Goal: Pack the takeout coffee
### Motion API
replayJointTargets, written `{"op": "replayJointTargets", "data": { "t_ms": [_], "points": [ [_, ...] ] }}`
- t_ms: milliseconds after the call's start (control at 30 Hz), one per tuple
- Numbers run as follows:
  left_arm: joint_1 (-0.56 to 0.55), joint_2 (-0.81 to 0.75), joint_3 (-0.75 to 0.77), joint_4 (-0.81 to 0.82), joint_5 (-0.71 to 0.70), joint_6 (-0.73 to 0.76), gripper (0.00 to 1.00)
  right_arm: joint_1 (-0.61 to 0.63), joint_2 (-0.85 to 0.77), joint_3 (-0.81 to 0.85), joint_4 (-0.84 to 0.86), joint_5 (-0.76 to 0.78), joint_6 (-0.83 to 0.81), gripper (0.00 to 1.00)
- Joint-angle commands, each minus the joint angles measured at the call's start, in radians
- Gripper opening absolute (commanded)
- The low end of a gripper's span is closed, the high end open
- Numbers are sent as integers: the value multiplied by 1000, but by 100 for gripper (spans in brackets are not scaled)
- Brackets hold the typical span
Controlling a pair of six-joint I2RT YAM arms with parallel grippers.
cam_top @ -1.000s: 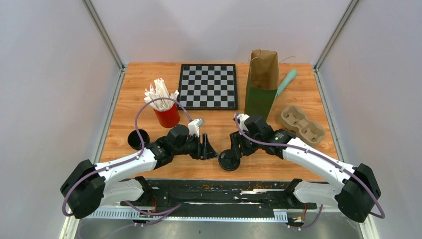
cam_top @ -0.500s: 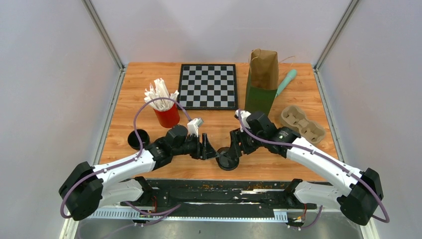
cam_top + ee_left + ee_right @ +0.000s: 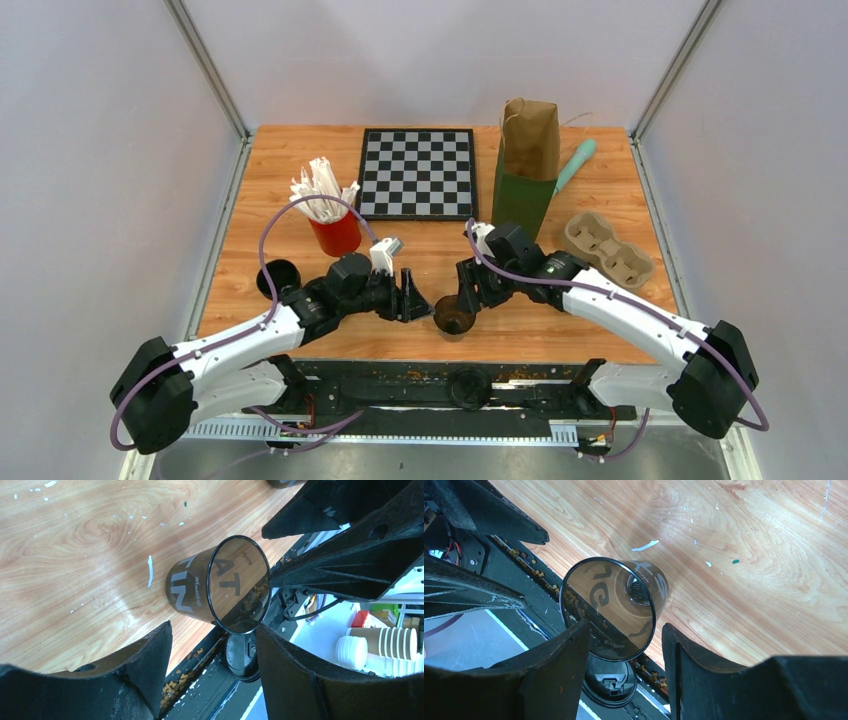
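Coffee cup (image 3: 455,318) upright, lid (image 3: 468,385) off table (image 3: 270,180)

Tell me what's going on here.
Both arms are working on one takeout coffee cup near the table's front edge. The left gripper and right gripper flank it with jaws apart, and neither clearly grips it. The cup stands lidless, and a black lid lies on the rail below the edge. The paper bag stands farther back, without this cup.
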Motion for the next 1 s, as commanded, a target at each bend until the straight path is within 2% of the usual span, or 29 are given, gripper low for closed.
{"op": "replayJointTargets", "data": {
  "t_ms": [0,200,300,400,533,667,967],
  "points": [
    [-3,-10,22,-22,-16,51,70,6,-21,23,-20,25,14,55],
    [-4,-51,62,-135,-55,131,70,55,-155,-39,-148,89,153,55],
    [-4,-53,99,-218,-82,173,70,169,-220,-81,-206,173,249,55],
    [-4,-83,100,-230,-93,179,70,296,-251,-124,-212,229,352,54],
    [-4,-136,106,-268,-128,180,70,437,-222,-195,-178,323,477,51],
    [-4,-192,123,-336,-154,202,70,521,-160,-228,-180,375,551,50],
    [-4,-276,126,-406,-195,197,69,543,-97,-319,-59,377,563,44]
  ]
}}
